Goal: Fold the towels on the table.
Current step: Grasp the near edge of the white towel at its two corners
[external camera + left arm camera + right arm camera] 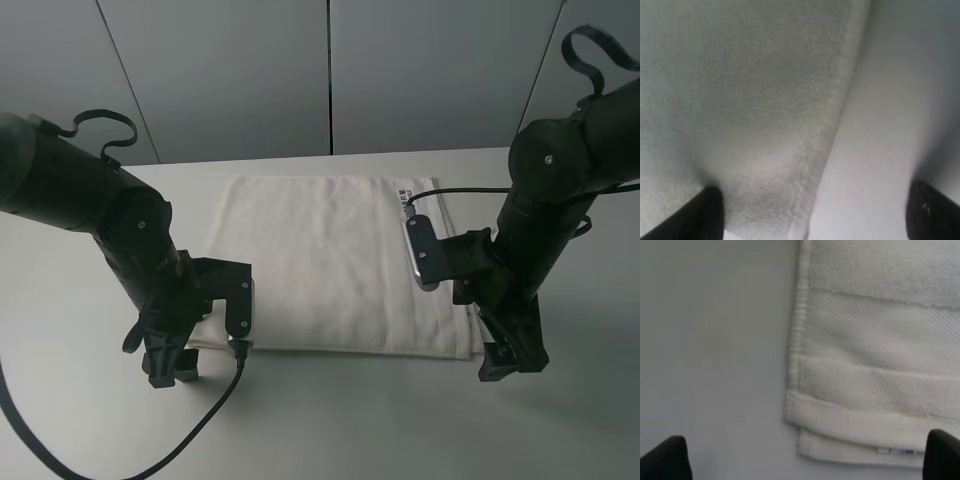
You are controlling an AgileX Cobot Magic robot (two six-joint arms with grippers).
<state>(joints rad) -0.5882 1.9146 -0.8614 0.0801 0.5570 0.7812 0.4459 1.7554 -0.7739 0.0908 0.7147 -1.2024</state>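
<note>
No writing could be read anywhere. In the high view, the towel (320, 260) carried a small label (404, 190) near its far right corner. The label bore dark print, but the marks were too small to make out as letters or numbers. In the right wrist view, a thin label strip (896, 451) peeked out at the edge of the towel's lowest folded layer. It showed a few blue and dark marks, which were also illegible.

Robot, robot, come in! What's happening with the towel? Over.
Left end effector open, at near left corner of towel. Right end effector open, at near right corner. Towel flat on table, ungripped. Nothing in the way.
</note>
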